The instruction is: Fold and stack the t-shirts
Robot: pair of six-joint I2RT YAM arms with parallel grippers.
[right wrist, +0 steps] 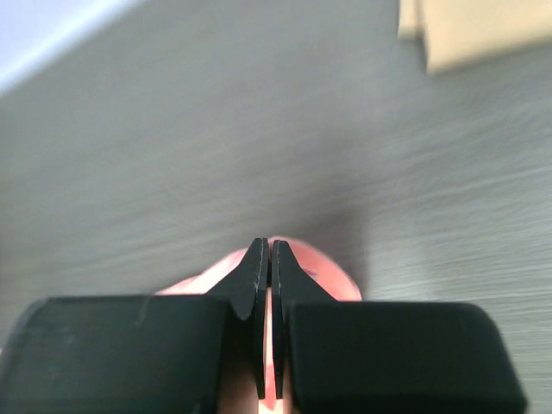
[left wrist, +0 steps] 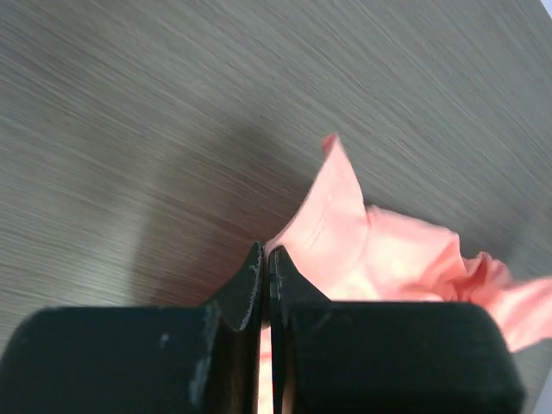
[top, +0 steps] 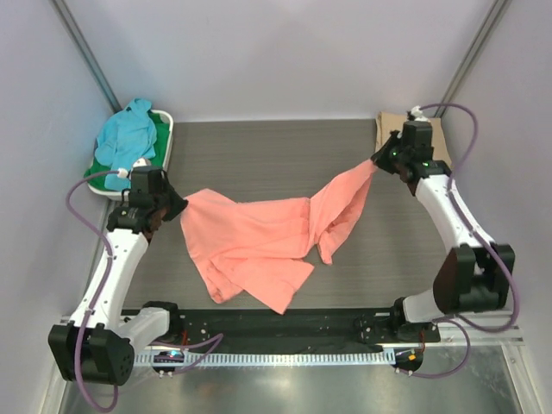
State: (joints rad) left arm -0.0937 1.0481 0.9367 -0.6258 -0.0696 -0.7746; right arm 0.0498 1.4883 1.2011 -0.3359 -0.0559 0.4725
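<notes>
Two pinches on one garment. Left fingers (left wrist: 246, 289) are pressed together on one end of the salmon-pink t-shirt (top: 259, 241) near the tabletop's (top: 259, 147) left edge. Right fingers (right wrist: 252, 276) are clamped on the other end near the far right corner. Cloth sags between them, bunched toward the near edge. Light blue t-shirt (top: 129, 138) lies in the basket (top: 168, 142) at the far left corner.

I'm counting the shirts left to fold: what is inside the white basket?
A light blue shirt lies on top in the basket, with green cloth showing under its edges. Whatever lies deeper is covered.
</notes>
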